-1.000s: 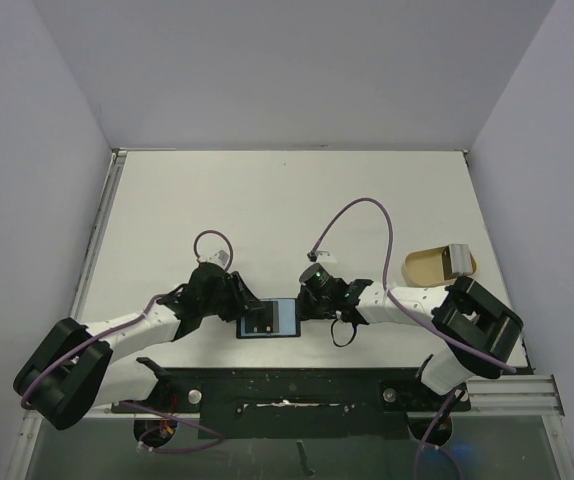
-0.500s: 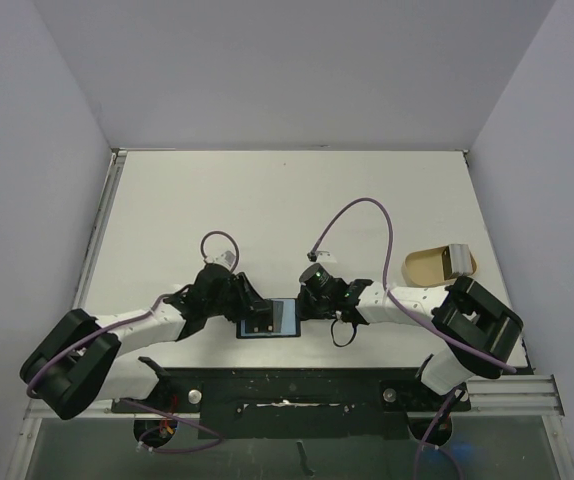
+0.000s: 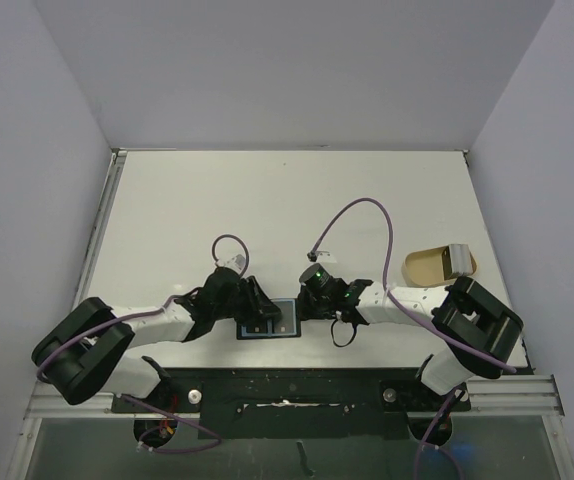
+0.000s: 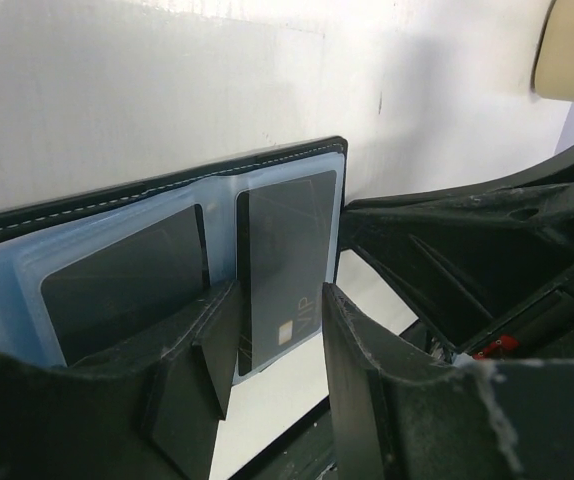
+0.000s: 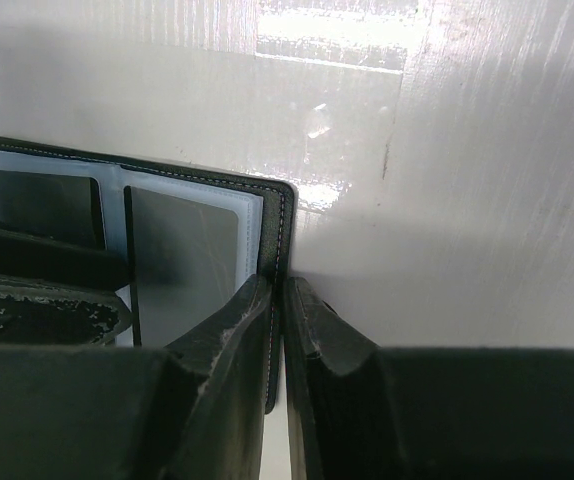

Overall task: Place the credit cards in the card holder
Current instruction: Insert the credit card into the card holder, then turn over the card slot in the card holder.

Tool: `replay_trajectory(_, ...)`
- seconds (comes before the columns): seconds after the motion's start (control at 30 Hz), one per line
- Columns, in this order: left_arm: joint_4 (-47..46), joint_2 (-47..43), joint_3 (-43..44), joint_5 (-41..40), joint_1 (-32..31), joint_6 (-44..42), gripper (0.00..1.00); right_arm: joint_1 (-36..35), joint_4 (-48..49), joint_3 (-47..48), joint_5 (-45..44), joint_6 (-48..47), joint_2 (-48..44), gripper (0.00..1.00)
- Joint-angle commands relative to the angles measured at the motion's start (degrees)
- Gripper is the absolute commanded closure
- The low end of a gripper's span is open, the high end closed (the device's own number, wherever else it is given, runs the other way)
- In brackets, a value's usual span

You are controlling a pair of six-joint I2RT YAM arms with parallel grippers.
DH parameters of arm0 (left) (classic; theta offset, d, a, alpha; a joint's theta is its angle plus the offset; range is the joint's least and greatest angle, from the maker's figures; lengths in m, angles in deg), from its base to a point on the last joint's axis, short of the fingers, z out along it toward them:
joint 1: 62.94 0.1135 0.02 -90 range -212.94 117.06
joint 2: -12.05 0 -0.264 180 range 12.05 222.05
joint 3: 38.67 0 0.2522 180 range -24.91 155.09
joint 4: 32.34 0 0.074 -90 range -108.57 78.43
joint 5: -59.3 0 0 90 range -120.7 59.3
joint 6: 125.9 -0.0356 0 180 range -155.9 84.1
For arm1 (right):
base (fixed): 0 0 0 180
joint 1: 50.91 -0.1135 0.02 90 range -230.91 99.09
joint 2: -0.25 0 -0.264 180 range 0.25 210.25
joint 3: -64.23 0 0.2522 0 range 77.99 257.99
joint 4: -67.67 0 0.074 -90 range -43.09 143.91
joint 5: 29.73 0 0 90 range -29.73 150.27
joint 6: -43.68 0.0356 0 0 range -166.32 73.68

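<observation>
Left fingers [image 4: 362, 370] stand partly open over the near end of a dark card [image 4: 287, 250] lettered VIP. Its far end sits in the right pocket of the card holder [image 4: 167, 185] and its near end is inside too. Right fingers [image 5: 232, 350] are almost closed, pinching the stitched right edge of the card holder. It lies open and flat on the counter [image 3: 267, 210], close to the near edge, between the two arms. A second card [image 4: 127, 280] sits in its left pocket. Well apart, at the far right, a tan tray [image 3: 425, 266] carries a pale third card [image 3: 458, 258].
</observation>
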Motion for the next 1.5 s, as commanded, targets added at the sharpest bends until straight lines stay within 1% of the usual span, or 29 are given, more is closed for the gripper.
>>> replay_trajectory(0.0, -4.64, 1.62, 1.38, 1.30, -0.96, 1.37, 0.64, -1.17, -2.24, -1.27, -0.36, 0.63, -0.27, 0.87)
replay_trajectory(0.13, -6.35, 2.03, 1.46, 1.94, -1.21, 1.77, 0.64, -1.17, -2.55, -1.91, -1.28, 1.15, -1.53, 0.87)
replay_trajectory(0.23, -5.21, 0.66, 1.91, 1.68, -1.16, 1.27, 0.64, -1.16, -3.94, -2.00, -2.10, 1.28, -3.46, 0.86)
replay_trajectory(0.37, 0.89, -3.11, 3.42, -0.03, -1.01, -0.72, 0.63, -1.21, -7.03, -1.39, -3.59, 1.02, -6.98, 0.82)
replay_trajectory(0.47, 7.57, -6.56, 4.84, -3.32, -0.62, -2.47, 0.60, -1.49, -8.56, -0.57, -3.69, 0.97, -8.75, 0.79)
replay_trajectory(0.57, 13.62, -9.69, 5.58, -5.33, 0.45, -4.21, 0.57, -2.39, -9.26, 0.82, -3.79, 1.04, -9.53, 0.79)
replay_trajectory(0.67, 17.21, -12.46, 4.94, -5.32, 2.66, -5.45, 0.54, -3.84, -8.45, 3.13, -3.74, 0.72, -9.09, 0.78)
replay_trajectory(0.87, 16.06, -16.11, 0.83, 1.51, 9.49, -6.68, 0.52, -6.86, -4.99, 8.33, -2.94, 0.40, -4.32, 0.79)
replay_trajectory(1.1, 11.51, -17.47, -3.30, 9.50, 15.33, -6.17, 0.52, -7.21, -1.45, 13.43, 0.80, 0.04, 2.79, 0.81)
replay_trajectory(1.27, 10.58, -18.20, -4.91, 10.98, 16.62, -5.98, 0.53, -7.15, -3.01, 17.08, 1.85, -0.14, 7.24, 0.82)
replay_trajectory(1.47, 11.37, -19.27, -5.38, 11.09, 17.04, -6.53, 0.53, -6.34, -2.90, 17.40, 3.23, 0.52, 10.56, 0.82)
